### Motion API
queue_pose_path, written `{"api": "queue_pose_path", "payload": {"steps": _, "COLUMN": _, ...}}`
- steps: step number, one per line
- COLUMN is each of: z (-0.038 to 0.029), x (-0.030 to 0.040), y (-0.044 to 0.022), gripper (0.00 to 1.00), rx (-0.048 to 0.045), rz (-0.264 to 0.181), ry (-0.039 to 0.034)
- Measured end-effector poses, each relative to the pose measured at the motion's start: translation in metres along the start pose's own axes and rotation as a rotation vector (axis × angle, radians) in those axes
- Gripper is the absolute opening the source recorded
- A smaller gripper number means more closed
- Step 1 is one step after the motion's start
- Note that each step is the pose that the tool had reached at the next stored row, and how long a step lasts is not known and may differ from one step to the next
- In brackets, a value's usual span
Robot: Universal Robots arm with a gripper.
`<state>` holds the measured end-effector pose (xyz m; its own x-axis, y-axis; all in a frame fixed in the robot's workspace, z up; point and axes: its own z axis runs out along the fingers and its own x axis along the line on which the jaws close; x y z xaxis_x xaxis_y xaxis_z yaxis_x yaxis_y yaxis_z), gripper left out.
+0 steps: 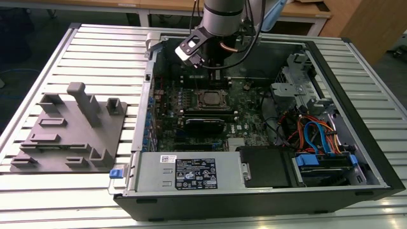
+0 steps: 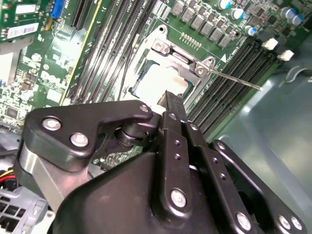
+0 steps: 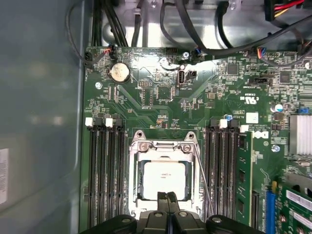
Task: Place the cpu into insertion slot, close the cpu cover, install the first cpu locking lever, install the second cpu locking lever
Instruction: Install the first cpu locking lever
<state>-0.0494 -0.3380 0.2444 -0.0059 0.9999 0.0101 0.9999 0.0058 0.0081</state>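
The cpu (image 3: 163,176) lies flat in the insertion slot (image 3: 140,195), its silvery top showing through the cut-out of the cpu cover (image 3: 163,146), which lies down over it. One thin locking lever (image 3: 202,170) slants away from the socket's side, its free end standing off the board (image 2: 239,80). My gripper (image 3: 168,195) hangs just above the edge of the cpu (image 2: 156,80), fingers pressed together with nothing between them. In the exterior view the gripper (image 1: 213,76) is inside the open case, just behind the socket (image 1: 210,99).
Rows of long black memory slots (image 3: 105,165) flank the socket on both sides. Cables (image 1: 311,133) and a drive cage (image 1: 296,86) fill the case toward the exterior view's right. A grey fixture plate (image 1: 70,133) with upright pegs sits on the table beside the case.
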Motion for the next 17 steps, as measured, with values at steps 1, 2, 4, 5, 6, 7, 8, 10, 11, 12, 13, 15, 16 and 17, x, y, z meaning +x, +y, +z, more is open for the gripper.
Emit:
{"api": "queue_pose_path", "payload": {"steps": 1, "z": -0.0022, "x": 0.0000, "y": 0.0000, "gripper": 0.10, "rx": 0.0001, "rz": 0.000, "ry": -0.0001}}
{"api": "queue_pose_path", "payload": {"steps": 2, "z": -0.0043, "x": 0.0001, "y": 0.0000, "gripper": 0.10, "rx": 0.0001, "rz": 0.000, "ry": 0.0000}}
{"api": "queue_pose_path", "payload": {"steps": 4, "z": -0.0080, "x": 0.0001, "y": 0.0001, "gripper": 0.10, "rx": 0.0000, "rz": 0.000, "ry": 0.0001}}
{"api": "queue_pose_path", "payload": {"steps": 5, "z": -0.0091, "x": 0.0001, "y": 0.0001, "gripper": 0.10, "rx": 0.0000, "rz": 0.000, "ry": 0.0000}}
{"api": "queue_pose_path", "payload": {"steps": 6, "z": -0.0094, "x": 0.0001, "y": 0.0001, "gripper": 0.10, "rx": -0.0001, "rz": 0.000, "ry": 0.0001}}
{"api": "queue_pose_path", "payload": {"steps": 7, "z": -0.0094, "x": 0.0001, "y": 0.0001, "gripper": 0.10, "rx": -0.0001, "rz": 0.000, "ry": 0.0002}}
{"api": "queue_pose_path", "payload": {"steps": 8, "z": -0.0095, "x": 0.0001, "y": 0.0001, "gripper": 0.10, "rx": -0.0002, "rz": 0.000, "ry": 0.0003}}
{"api": "queue_pose_path", "payload": {"steps": 10, "z": -0.0097, "x": 0.0001, "y": 0.0001, "gripper": 0.10, "rx": 0.0001, "rz": 0.000, "ry": 0.0000}}
{"api": "queue_pose_path", "payload": {"steps": 11, "z": -0.0097, "x": 0.0001, "y": 0.0001, "gripper": 0.10, "rx": 0.0000, "rz": 0.000, "ry": 0.0001}}
{"api": "queue_pose_path", "payload": {"steps": 12, "z": -0.0098, "x": 0.0001, "y": 0.0001, "gripper": 0.10, "rx": 0.0000, "rz": 0.000, "ry": 0.0001}}
{"api": "queue_pose_path", "payload": {"steps": 13, "z": -0.0098, "x": 0.0001, "y": 0.0001, "gripper": 0.10, "rx": 0.0000, "rz": 0.000, "ry": 0.0001}}
{"api": "queue_pose_path", "payload": {"steps": 15, "z": -0.0098, "x": 0.0001, "y": 0.0001, "gripper": 0.10, "rx": 0.0000, "rz": -0.003, "ry": 0.0000}}
{"api": "queue_pose_path", "payload": {"steps": 16, "z": -0.0098, "x": 0.0001, "y": 0.0001, "gripper": 0.10, "rx": 0.0001, "rz": -0.006, "ry": 0.0000}}
{"api": "queue_pose_path", "payload": {"steps": 17, "z": -0.0098, "x": 0.0001, "y": 0.0001, "gripper": 0.10, "rx": 0.0002, "rz": -0.011, "ry": 0.0000}}
